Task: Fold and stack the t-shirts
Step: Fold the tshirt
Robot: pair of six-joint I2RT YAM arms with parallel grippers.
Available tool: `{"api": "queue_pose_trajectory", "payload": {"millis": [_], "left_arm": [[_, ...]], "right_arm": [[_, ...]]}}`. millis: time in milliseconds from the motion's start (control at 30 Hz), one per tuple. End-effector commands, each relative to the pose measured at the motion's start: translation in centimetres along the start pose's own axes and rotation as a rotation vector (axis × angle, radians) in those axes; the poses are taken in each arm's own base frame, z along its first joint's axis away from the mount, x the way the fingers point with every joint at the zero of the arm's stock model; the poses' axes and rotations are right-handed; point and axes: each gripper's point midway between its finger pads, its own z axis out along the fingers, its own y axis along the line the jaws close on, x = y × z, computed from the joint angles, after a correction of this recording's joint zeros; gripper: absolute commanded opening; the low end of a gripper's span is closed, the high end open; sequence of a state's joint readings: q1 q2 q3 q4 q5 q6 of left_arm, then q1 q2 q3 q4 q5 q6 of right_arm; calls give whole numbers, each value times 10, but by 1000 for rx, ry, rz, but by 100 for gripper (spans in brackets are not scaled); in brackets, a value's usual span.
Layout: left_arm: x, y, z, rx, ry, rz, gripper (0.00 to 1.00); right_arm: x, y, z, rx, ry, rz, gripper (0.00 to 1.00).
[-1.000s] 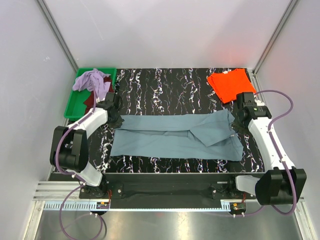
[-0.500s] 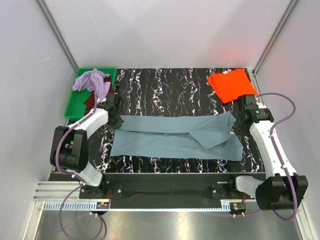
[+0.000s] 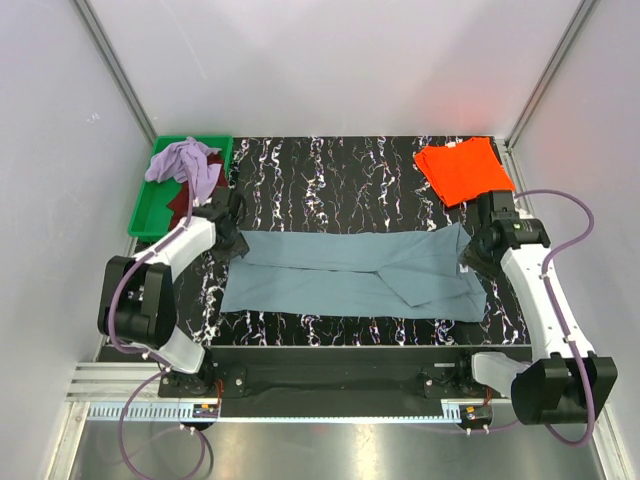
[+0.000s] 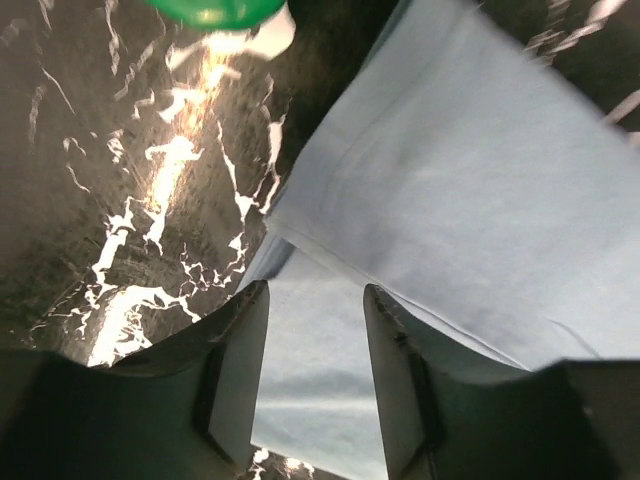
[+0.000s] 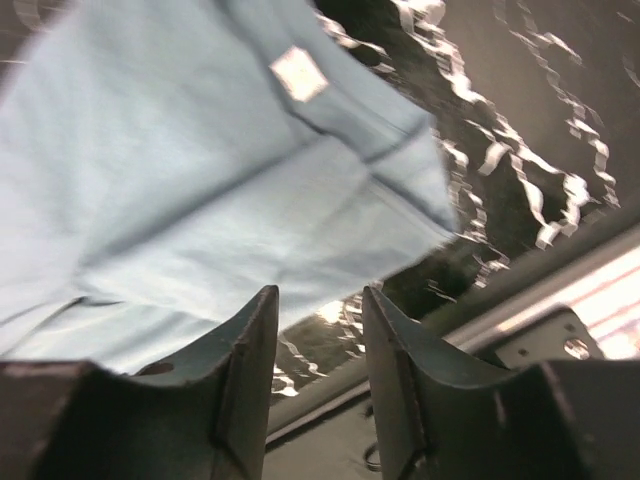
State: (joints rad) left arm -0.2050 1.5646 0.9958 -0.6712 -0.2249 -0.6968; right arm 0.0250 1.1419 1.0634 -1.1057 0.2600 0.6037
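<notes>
The dusty blue-grey t-shirt (image 3: 340, 275) lies lengthwise across the black marbled table, its far long edge folded toward me and a flap doubled over near its right end. My left gripper (image 3: 233, 241) hovers open over the shirt's far-left corner. In the left wrist view that gripper (image 4: 315, 295) has only flat cloth (image 4: 470, 170) under its gap. My right gripper (image 3: 470, 256) is open at the shirt's right end. In the right wrist view that gripper (image 5: 320, 295) holds nothing, and the cloth (image 5: 200, 170) lies just beyond it. The folded orange t-shirt (image 3: 463, 168) sits at the back right.
A green tray (image 3: 150, 215) at the back left holds a crumpled lavender shirt (image 3: 185, 160) and a dark maroon one (image 3: 180, 205). Its rim (image 4: 215, 10) shows just past the left gripper. The table's near edge and metal rail (image 5: 560, 300) show in the right wrist view.
Both grippers have gone from shut to open and let go of the blue-grey shirt. Its folded flap at the right end has settled flatter, and the right gripper has shifted slightly toward me.
</notes>
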Motion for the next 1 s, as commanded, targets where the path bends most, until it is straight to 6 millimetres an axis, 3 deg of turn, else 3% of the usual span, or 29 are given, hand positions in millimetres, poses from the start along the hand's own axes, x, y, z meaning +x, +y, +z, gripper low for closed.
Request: {"api": "queue_pose_trajectory", "payload": {"millis": [0,133,233,467,567,700,967], "left_arm": [[-41,-28,-43,131,-125,-14,49],[-41,-62,-48,299,-102,8,52],[-33,-73,-33,327,-51,11,52],[-22,-87,5,311,46,10,52],[-28,-92,11,305,37,8,51],[-36,-99,17,299,35,7,51],[-40,-88,35,200,37,-7,50]], "right_arm": [[-25,32,-11,-137,-48,-13,47],[-38,77,23,-265,-27,-123,49],[-52,95,46,-292,-23,-177,48],[-90,100,92,-313,-16,-152,48],[-103,89,111,-249,-24,-145,48],[-120,101,123,-305,-51,-150,46],[-125,109,158,-381,20,-133,46]]}}
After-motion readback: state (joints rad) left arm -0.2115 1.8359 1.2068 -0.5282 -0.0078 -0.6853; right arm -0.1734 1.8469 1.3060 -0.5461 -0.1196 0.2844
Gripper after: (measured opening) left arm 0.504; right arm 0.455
